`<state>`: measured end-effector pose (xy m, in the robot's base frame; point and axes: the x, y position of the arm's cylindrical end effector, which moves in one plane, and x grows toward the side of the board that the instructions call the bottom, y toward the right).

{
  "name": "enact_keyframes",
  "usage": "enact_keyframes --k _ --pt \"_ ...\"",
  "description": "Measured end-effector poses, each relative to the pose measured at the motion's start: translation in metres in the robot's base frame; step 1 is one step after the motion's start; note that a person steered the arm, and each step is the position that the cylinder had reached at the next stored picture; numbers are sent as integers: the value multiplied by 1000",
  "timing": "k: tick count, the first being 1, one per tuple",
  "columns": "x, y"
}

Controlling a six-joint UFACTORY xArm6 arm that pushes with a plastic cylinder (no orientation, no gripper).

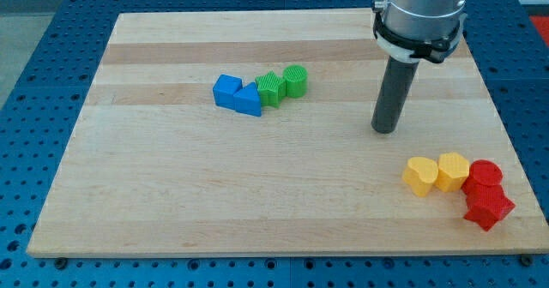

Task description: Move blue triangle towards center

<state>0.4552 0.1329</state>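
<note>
Nearest the view's bottom, at its right, 2 red blocks [486, 194] are seen touching 2 yellow blocks [437, 173] on the wooden board [171, 202]. Above them the rod is planted, my tip [384, 130] resting on bare wood with nothing touching it, well apart from every block. Left of centre, the blue triangle [249, 100] is pressed against a blue block [226, 90], with 2 green blocks [282, 84] just at its right.

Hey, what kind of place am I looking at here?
Probably a robotics lab bench: a wooden board lies on a blue perforated table, my tip rests on it, and small blocks like the blue triangle sit about.
</note>
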Motion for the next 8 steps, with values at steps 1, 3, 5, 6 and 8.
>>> enact_keyframes --k 1,3,5,6,8 --pt "-3 -2" --pt "-133 -47" --pt "-192 -164" --pt "-183 -201" --pt "-183 -210"
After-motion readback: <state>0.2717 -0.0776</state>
